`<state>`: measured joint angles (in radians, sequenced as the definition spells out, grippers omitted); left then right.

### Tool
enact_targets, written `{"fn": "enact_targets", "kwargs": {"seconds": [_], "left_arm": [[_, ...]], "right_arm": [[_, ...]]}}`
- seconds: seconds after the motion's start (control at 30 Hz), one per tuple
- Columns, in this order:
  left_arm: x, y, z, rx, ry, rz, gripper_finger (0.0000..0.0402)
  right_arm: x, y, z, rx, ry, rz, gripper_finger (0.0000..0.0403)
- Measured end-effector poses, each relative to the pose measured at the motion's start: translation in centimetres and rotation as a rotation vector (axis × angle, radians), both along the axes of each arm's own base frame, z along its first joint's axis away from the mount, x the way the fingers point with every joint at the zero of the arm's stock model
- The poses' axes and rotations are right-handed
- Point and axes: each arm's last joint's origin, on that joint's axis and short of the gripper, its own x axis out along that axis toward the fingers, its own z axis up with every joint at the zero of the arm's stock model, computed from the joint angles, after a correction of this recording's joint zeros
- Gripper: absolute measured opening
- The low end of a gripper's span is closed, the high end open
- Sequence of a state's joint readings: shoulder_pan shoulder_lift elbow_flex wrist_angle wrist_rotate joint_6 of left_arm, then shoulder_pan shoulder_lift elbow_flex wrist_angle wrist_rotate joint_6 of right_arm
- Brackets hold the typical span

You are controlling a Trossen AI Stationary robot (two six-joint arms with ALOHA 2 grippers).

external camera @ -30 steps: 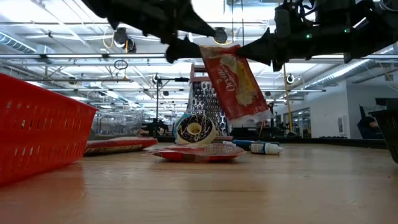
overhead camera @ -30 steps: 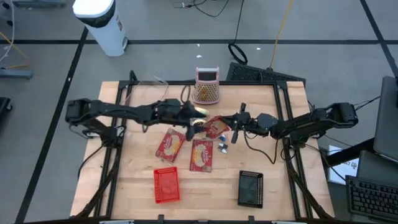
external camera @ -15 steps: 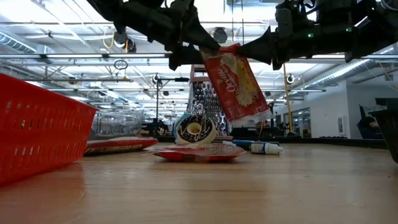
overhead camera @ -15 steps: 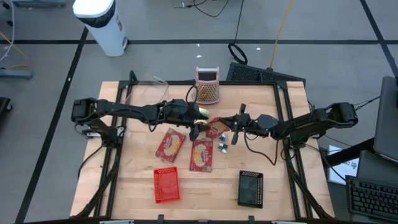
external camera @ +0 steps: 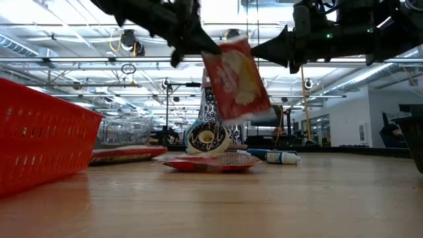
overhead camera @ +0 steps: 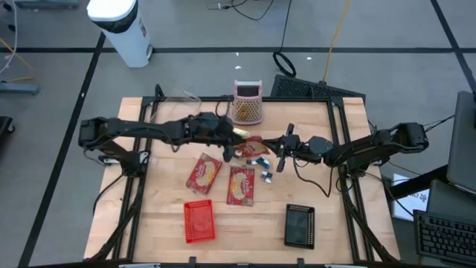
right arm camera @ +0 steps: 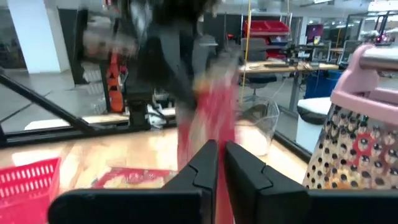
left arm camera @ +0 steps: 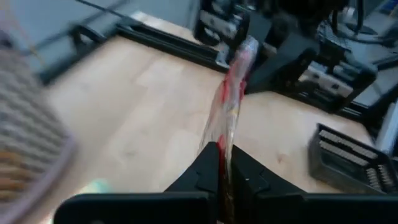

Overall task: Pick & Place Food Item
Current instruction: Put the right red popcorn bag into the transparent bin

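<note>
A red snack packet (external camera: pixel 234 79) hangs in the air above the table's middle, between my two arms. My left gripper (external camera: pixel 198 43) is shut on its left upper end; the left wrist view shows the packet edge-on (left arm camera: pixel 231 99), running away from the fingers. My right gripper (overhead camera: pixel 277 154) stands level at the packet's right upper corner; whether it still touches the packet, I cannot tell. Below lie two more red packets (overhead camera: pixel 203 173) (overhead camera: pixel 241 184) flat on the wood, and a chocolate donut (external camera: pixel 207 137) stands behind them. My left gripper pinches the packet's left end (left arm camera: pixel 227 134) between its two fingers, coming nearly level from the table's left side. The packet is clear of the table and slants down toward the right below the fingers.
A pink-handled grater (overhead camera: pixel 248 104) stands at the far edge and a clear container (overhead camera: pixel 175 108) at the far left. A red basket (overhead camera: pixel 198 222) and a black basket (overhead camera: pixel 300 225) sit near the front edge. Small bottles (overhead camera: pixel 265 176) lie right of the packets.
My left gripper has shut on the hanging packet's left end, then risen a little and moved slightly toward the table's far edge. The packet has shifted left and up and turned more edge-on to the high view. My right arm has kept still.
</note>
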<state>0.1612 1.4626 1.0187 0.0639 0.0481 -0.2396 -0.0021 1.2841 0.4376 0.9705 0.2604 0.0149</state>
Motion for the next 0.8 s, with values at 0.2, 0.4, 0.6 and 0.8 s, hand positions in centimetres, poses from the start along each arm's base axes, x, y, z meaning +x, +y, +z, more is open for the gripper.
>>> {"fn": "enact_targets", "kwargs": {"seconds": [0.2, 0.4, 0.6, 0.8], "left_arm": [[-5.0, -0.8, 4.6, 0.158, -0.004, 0.232, 0.0008], [-10.5, -2.2, 7.0, 0.242, 0.007, 0.542, 0.0006], [-15.2, -2.5, 5.3, 0.144, -0.114, 0.872, 0.0005], [-18.8, -2.2, 0.9, 0.070, -0.256, 1.157, 0.0005]], "right_arm": [[-0.4, 0.0, 0.4, -0.001, -0.004, 0.002, 0.0028], [-0.4, 0.0, 0.5, -0.011, -0.004, 0.001, 0.0028], [-0.4, 0.0, 0.5, -0.012, -0.001, 0.001, 0.0027], [-0.4, 0.0, 0.4, -0.012, 0.005, 0.000, 0.0029]]}}
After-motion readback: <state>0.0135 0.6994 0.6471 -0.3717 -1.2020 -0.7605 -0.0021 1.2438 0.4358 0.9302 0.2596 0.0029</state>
